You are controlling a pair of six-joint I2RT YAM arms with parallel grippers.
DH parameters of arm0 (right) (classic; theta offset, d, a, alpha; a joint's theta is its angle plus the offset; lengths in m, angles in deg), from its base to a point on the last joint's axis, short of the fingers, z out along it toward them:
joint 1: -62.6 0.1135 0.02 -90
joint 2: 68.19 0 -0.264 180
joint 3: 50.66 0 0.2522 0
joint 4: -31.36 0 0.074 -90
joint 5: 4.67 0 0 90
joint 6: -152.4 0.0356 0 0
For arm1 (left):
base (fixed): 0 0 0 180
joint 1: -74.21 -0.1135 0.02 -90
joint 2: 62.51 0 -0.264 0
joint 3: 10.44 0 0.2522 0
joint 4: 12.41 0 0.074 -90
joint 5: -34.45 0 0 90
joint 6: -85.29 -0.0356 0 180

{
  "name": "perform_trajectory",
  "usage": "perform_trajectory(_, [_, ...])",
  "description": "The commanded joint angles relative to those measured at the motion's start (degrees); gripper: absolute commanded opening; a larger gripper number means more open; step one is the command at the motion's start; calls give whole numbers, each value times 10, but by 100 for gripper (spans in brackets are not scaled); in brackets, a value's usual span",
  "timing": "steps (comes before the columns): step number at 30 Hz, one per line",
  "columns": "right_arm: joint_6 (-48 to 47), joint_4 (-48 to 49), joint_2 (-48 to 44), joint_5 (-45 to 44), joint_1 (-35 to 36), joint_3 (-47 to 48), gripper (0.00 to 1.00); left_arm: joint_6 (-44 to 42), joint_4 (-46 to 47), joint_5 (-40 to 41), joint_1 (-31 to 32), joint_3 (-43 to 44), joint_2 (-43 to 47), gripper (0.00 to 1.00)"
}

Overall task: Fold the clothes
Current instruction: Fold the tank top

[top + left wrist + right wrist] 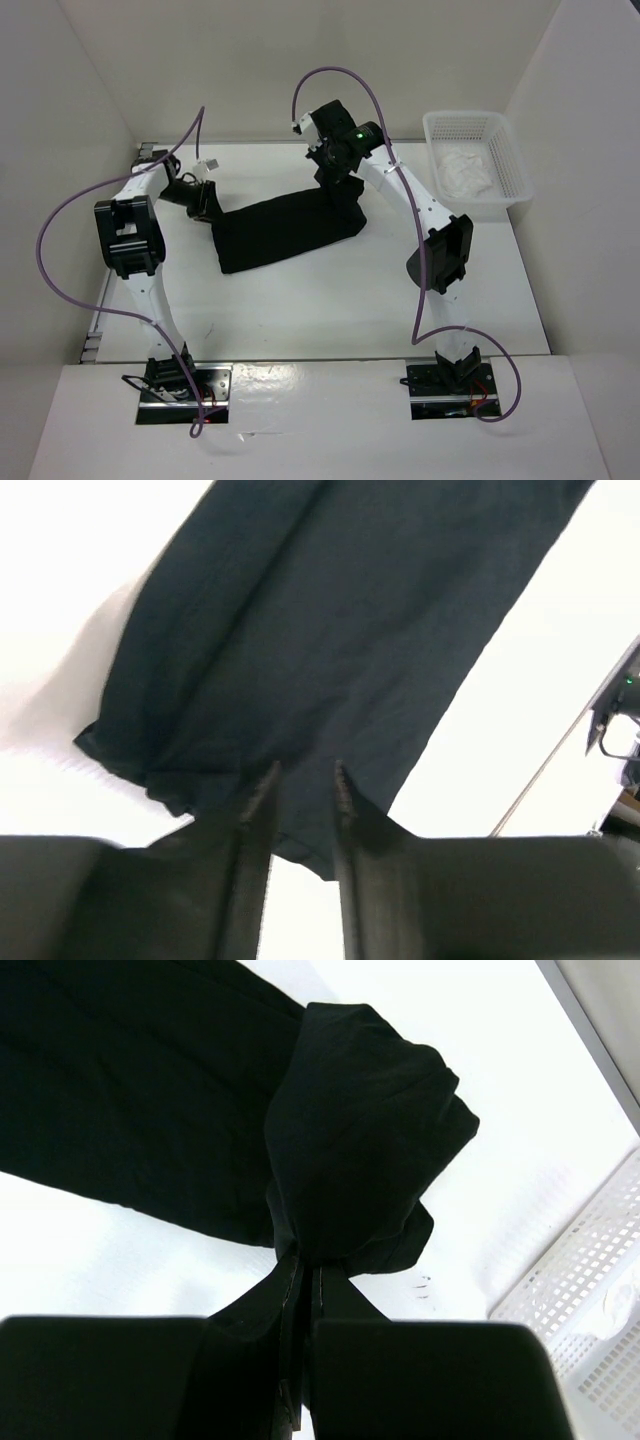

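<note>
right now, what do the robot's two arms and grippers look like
Both the left arm and right arm have white links with bulky black joint housings. A purple cable loops along each. The right wrist shows a small green light. The left gripper and right gripper each have two flat, dark, tapering fingers.

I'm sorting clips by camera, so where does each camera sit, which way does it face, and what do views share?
Top: high behind the robot, looking down at the table; left arm, right arm show.
Left wrist: on the left arm, looking along the left fingers, slightly apart, at the shirt.
Right wrist: on the right arm, looking past the right fingers, pinching shirt; basket at right.
Shared: shirt in all; basket in top and right wrist.
</note>
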Motion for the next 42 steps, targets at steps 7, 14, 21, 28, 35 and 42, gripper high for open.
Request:
perform_trajectory(7, [6,19,-13,-1,0,19,0,-89,-74,-89,-13,61,-72,9])
perform_trajectory(14, [6,19,-8,-1,5,19,0,-89,-54,-76,-13,50,-102,7])
perform_trajectory(21, [6,19,-1,-1,10,31,0,-89,-27,-51,-18,13,-113,7])
perform_trajectory(28, [0,19,5,-20,-5,31,0,-36,27,-51,-11,1,-129,3])
perform_trajectory(35, [-10,24,-7,-9,-74,36,0,8,58,-51,48,-3,-124,3])
perform_trajectory(42, [-27,49,-20,-30,-114,18,0,31,58,-34,106,45,-135,3])
